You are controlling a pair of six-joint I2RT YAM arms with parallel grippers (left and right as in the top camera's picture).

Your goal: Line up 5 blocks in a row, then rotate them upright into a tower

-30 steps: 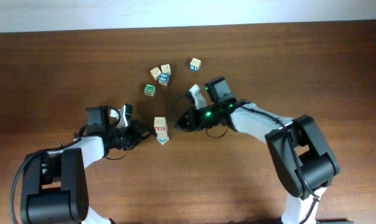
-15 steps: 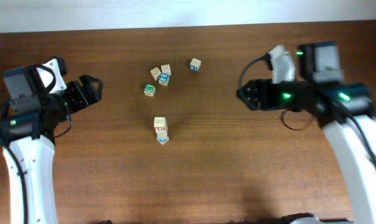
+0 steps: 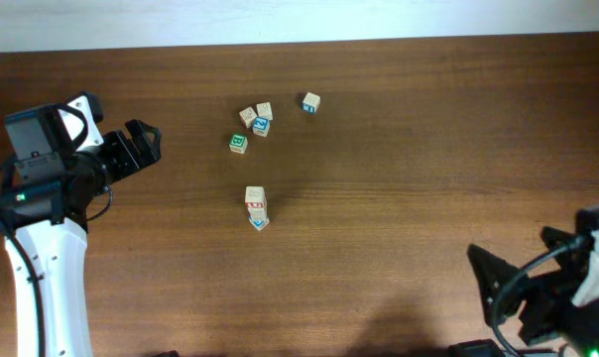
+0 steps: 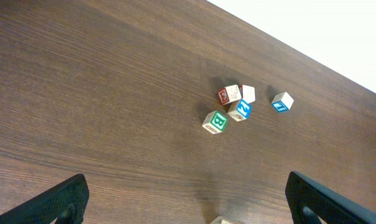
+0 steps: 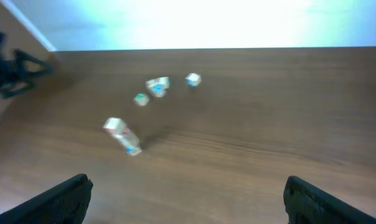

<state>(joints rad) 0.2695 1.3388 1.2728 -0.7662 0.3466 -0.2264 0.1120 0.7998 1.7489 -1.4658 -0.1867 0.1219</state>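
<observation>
Several small wooden blocks lie on the brown table. A cluster at the back holds a red-marked block (image 4: pixel 228 95), a cream one (image 4: pixel 247 94), a blue-lettered one (image 4: pixel 242 109) and a green-faced one (image 3: pixel 238 143) (image 4: pixel 216 121). A blue-lettered block (image 3: pixel 310 102) sits alone to the right of them. Blocks form a short stack (image 3: pixel 257 208) at mid-table, blurred in the right wrist view (image 5: pixel 122 134). My left gripper (image 3: pixel 149 142) (image 4: pixel 188 211) is open at the far left, well clear of the blocks. My right gripper (image 3: pixel 486 283) (image 5: pixel 191 205) is open at the front right corner.
The table's back edge meets a white wall (image 3: pixel 299 20). My left arm (image 5: pixel 14 65) shows at the left edge of the right wrist view. Bare wood lies between each gripper and the blocks.
Both grippers were shut beside the middle stack, then opened and pulled away. The left one went to the far left; the right one swung from the back right to the front right corner.
</observation>
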